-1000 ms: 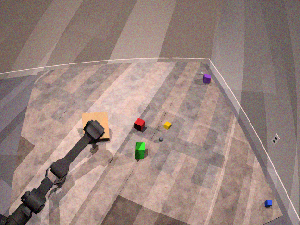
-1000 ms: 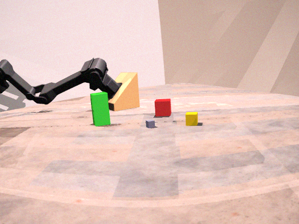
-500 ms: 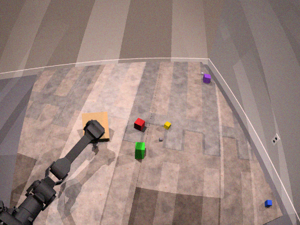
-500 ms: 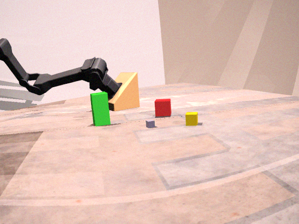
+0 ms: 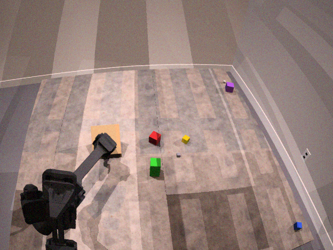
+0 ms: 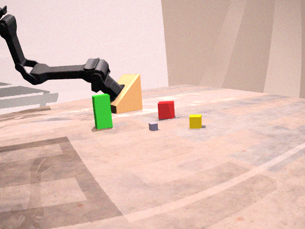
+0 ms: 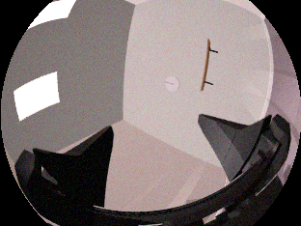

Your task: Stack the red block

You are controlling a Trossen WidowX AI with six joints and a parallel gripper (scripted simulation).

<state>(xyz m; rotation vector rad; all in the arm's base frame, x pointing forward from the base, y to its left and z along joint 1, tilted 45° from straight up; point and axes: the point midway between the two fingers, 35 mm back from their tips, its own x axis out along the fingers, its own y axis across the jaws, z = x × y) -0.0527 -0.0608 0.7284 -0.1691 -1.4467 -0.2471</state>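
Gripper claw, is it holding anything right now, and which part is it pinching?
Nothing is held. The gripper is open, away from the tan wedge, and the red block sits apart on the floor.

Arm [image 6: 61,71] outstretched, jaws wide apart, empty.

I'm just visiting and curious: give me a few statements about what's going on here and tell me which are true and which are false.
1. The red block sits on top of the green tower. False: it rests on the floor, apart from the tower.
2. The gripper is open and holds nothing. True.
3. The green tower has fallen over. False: it stands upright.
4. The gripper is away from the tan wedge and not at the red block. True.
5. The yellow cube is stacked on the small grey cube. False: both sit separately on the floor.
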